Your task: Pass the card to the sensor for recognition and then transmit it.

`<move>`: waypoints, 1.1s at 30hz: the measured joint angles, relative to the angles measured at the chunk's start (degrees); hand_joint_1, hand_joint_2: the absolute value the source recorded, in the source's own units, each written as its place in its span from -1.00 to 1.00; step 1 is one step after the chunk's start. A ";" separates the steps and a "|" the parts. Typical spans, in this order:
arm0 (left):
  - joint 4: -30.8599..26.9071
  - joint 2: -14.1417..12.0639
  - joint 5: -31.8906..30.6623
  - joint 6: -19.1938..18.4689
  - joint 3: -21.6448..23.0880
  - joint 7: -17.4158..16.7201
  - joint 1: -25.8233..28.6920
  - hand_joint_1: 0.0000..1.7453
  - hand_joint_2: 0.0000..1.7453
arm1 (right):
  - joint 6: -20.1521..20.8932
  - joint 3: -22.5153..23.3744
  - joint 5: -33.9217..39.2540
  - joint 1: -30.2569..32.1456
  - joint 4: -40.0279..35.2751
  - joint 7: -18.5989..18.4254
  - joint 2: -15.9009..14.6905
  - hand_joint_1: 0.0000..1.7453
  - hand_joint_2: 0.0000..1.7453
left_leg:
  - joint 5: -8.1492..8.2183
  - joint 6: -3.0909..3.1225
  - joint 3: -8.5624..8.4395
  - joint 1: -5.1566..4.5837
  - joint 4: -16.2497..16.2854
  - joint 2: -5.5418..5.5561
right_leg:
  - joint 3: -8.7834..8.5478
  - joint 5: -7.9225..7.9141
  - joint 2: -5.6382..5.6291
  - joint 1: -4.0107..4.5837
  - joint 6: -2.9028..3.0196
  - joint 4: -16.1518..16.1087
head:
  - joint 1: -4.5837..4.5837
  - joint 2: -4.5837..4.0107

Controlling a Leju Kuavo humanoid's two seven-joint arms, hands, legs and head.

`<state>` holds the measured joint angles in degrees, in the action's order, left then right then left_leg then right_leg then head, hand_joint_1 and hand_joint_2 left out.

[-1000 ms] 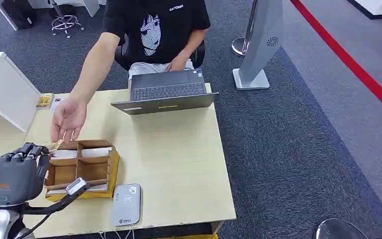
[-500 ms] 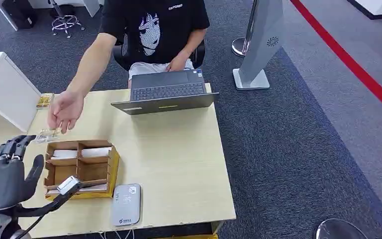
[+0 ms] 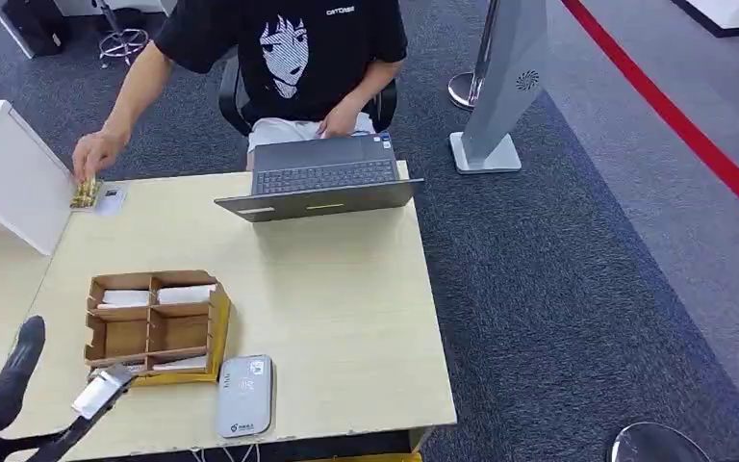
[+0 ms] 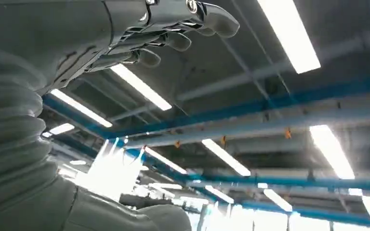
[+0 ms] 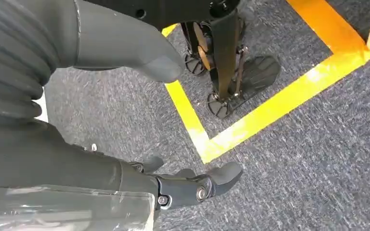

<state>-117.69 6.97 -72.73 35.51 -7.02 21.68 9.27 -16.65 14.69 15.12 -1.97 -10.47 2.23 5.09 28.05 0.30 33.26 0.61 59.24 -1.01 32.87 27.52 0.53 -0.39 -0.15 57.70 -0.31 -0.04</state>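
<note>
Head view: person's hand (image 3: 93,154) on card (image 3: 85,193) (table's far corner).

On the counter (image 3: 346,318) there is one open laptop (image 3: 322,178), one cardboard organizer box (image 3: 157,325) divided into six compartments, one grey card sensor (image 3: 245,395), and one white box (image 3: 5,173) at the far left edge. One person (image 3: 289,58) sits behind it, with two of the person's hands visible, beside one small stack of cards (image 3: 85,193). On the carpet stand one grey pedestal stand (image 3: 500,87) and one office chair base (image 3: 125,40).
</note>
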 joint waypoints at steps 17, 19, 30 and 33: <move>15.91 12.01 71.03 -23.60 -24.95 17.23 10.40 -1.00 1.00 | -4.70 5.23 -1.92 0.09 -0.11 -2.01 3.39 -1.00 1.00 | 0.12 -0.07 -0.11 0.05 -0.04 0.01 | -0.10 0.18 0.00 0.01 0.01 0.02 | 0.07 0.00; 22.29 12.35 74.18 -27.80 -29.32 17.47 8.35 -1.00 1.00 | -4.70 5.40 -2.65 0.18 -0.11 -1.38 3.54 -1.00 1.00 | 0.12 -0.07 -0.12 0.01 -0.04 0.02 | -0.11 0.18 0.00 0.01 0.01 0.02 | 0.02 0.00; 49.11 12.31 73.25 -39.07 -51.69 17.05 -1.15 -1.00 1.00 | -3.06 6.43 -5.55 0.29 -0.42 0.79 3.70 -1.00 1.00 | 0.14 -0.06 -0.14 0.01 -0.02 0.04 | -0.13 0.18 0.02 0.00 -0.01 -0.02 | 0.02 0.00; 51.99 12.22 73.21 -39.20 -54.25 17.12 -2.44 -1.00 1.00 | -3.04 6.58 -5.59 0.28 -0.42 0.81 3.70 -1.00 1.00 | 0.14 -0.06 -0.15 0.01 -0.02 0.05 | -0.14 0.18 0.03 0.00 -0.01 -0.02 | 0.00 0.00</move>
<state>-65.70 19.19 0.48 -3.69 -61.27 38.80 6.83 -19.69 21.27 9.53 -1.69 -10.88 3.04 8.79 28.19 0.23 33.11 0.62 59.22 -0.96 32.74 27.71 0.56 -0.39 -0.15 57.68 -0.31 -0.04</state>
